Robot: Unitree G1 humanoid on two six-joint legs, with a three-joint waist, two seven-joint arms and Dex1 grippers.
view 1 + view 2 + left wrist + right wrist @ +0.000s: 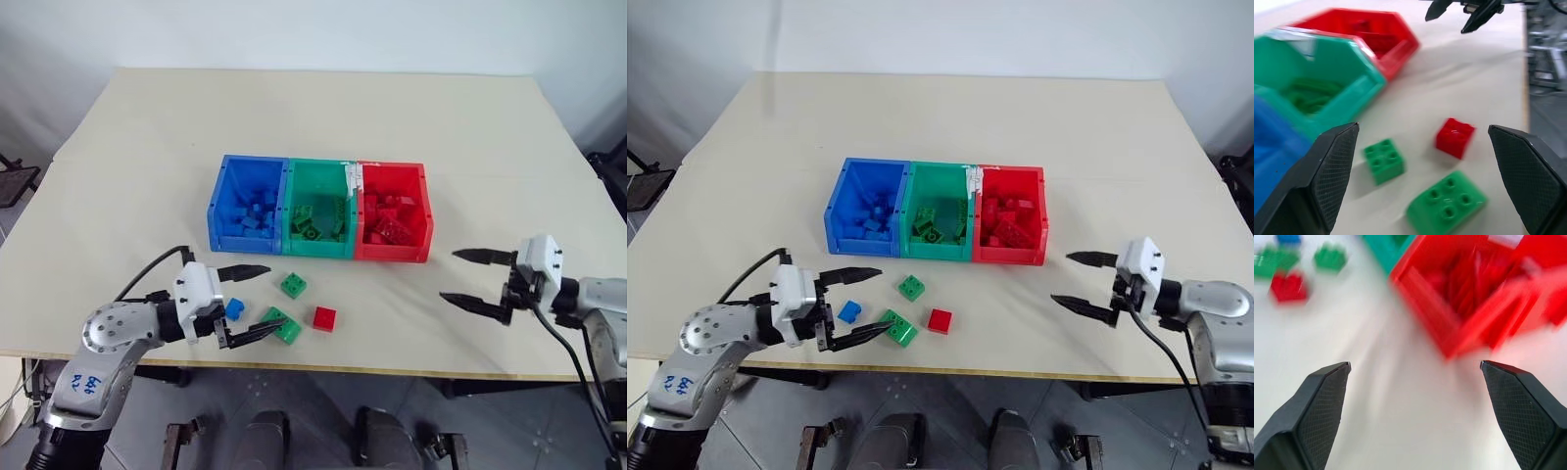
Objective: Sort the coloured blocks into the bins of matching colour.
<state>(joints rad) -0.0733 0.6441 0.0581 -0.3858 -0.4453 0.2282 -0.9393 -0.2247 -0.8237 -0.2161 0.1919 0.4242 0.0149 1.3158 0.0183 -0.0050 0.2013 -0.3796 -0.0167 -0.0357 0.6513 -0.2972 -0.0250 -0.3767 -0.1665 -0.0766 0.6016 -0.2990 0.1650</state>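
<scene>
Four loose studded plastic bricks lie on the pale tabletop (470, 137) in front of the row of three joined open-topped plastic bins, and all of them sit on the left arm's side. The left gripper (245, 301) has its two black fingers wide apart and holds nothing; the small blue square brick (234, 310) rests between those fingers, and the oblong green brick (284, 324) lies at the tip of the nearer finger (whether it touches, I cannot tell). Just beyond, toward the bins, is the small green square brick (293, 285), and the red square brick (324, 317) is to the right of the oblong green one. The blue bin (217, 211) stands straight ahead of this gripper, the green bin (317, 247) and red bin (426, 211) further right. The right gripper (477, 278), also spread and empty, hangs well apart from every loose brick, right of the red bin. I judge the left arm the one to pick next.
</scene>
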